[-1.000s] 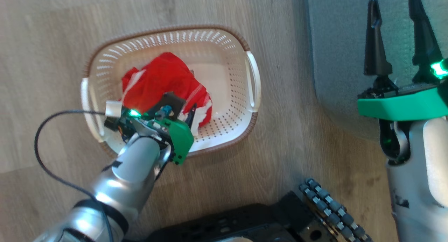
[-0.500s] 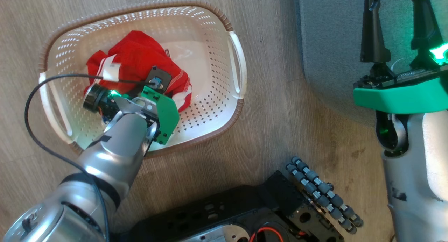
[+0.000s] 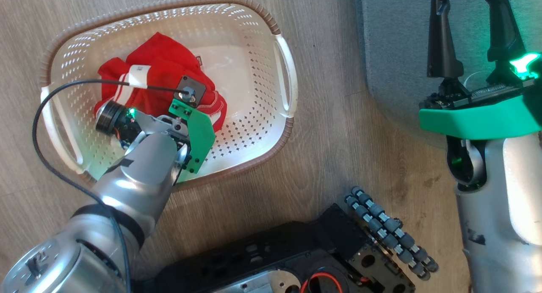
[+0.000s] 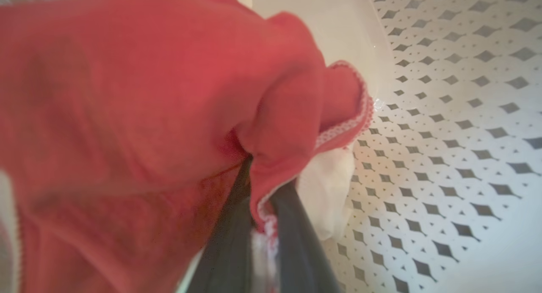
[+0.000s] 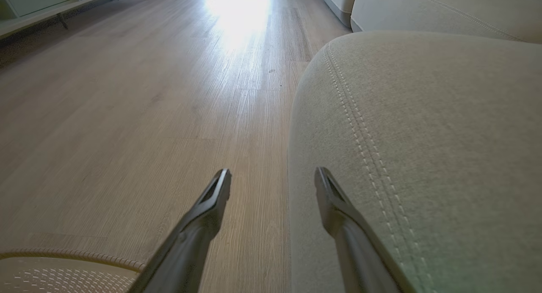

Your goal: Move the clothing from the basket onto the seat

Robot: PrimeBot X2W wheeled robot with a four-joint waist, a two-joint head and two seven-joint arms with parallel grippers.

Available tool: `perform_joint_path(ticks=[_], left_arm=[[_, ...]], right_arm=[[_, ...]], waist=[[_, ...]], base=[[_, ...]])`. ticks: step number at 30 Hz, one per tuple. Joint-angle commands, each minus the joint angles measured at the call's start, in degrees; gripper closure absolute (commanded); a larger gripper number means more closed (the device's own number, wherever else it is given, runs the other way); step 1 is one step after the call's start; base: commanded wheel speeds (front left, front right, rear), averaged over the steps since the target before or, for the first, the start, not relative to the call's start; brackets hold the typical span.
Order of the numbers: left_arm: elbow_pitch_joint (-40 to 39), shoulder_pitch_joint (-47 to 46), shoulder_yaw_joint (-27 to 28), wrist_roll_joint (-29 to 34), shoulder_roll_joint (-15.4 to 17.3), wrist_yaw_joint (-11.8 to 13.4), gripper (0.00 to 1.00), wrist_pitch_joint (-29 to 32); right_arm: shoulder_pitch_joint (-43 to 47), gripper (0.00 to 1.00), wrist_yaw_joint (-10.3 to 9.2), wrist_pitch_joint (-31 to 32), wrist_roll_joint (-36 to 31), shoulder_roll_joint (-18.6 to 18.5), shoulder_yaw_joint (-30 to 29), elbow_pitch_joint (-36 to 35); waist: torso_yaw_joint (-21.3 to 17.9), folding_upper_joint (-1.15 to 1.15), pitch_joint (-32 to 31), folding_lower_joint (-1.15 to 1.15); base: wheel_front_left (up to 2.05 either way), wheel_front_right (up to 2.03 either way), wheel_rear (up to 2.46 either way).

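The clothing (image 3: 156,68) is a crumpled red bundle with white parts, lying in the cream perforated basket (image 3: 271,26) on the wood floor. My left gripper (image 3: 186,102) reaches down into the bundle. In the left wrist view its two dark fingers (image 4: 228,225) stand close together, pinching a fold of red clothing (image 4: 148,94) with a pale stitched hem, over the basket wall (image 4: 444,115). My right gripper (image 3: 465,13) is open and holds nothing, hovering at the edge of the grey-green seat (image 3: 398,51). The right wrist view shows the right gripper (image 5: 273,176) beside the seat's (image 5: 423,136) stitched corner.
My black base (image 3: 296,259) and its roller wheel (image 3: 389,238) lie just below the basket. A black cable (image 3: 51,98) loops from the left wrist over the basket's left side. A second cushion (image 5: 444,9) and a pale cabinet (image 5: 34,1) stand farther off.
The head camera has shifted, so the basket sits further left and higher. My left gripper has pushed deeper into the bundle and its fingers have closed on the fabric. The right gripper stays open.
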Motion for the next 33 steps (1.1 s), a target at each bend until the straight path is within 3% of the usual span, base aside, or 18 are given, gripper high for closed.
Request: perform_joint_path(ticks=[1,9,15,25,33], left_arm=[[-0.74,0.46,0.12,-0.7,0.14,-0.15,1.0,0.11],[-2.22,-0.39,-2.16,-2.59,0.14,0.01,1.0,-0.76],[-6.28,1.66,-4.55,-6.25,0.14,-0.1,1.0,-2.7],[-10.88,6.93,-8.74,-12.78,0.14,0.37,1.0,-10.04],[-13.96,11.62,-8.61,-18.37,0.14,1.49,1.0,-15.63]], right_arm=[[1.57,0.0,0.0,-0.36,-0.41,0.14,0.74,-1.41],[1.08,0.0,0.0,-0.36,-0.77,-0.21,0.96,-1.08],[0.74,0.0,0.0,-0.36,-1.25,-1.98,0.7,-0.01],[2.98,0.0,0.0,-0.36,-1.17,-3.25,0.73,3.89],[6.68,0.0,0.0,-0.36,-0.84,-3.3,1.17,7.47]], waist=[[0.17,0.0,0.12,0.0],[1.89,0.0,-0.1,0.0],[5.38,0.0,-4.6,0.0],[9.3,0.0,-16.75,0.0],[11.55,0.0,-28.46,0.0]], base=[[0.0,0.0,0.0],[0.0,0.0,0.0],[0.0,0.0,0.0],[0.0,0.0,0.0],[0.0,0.0,0.0]])
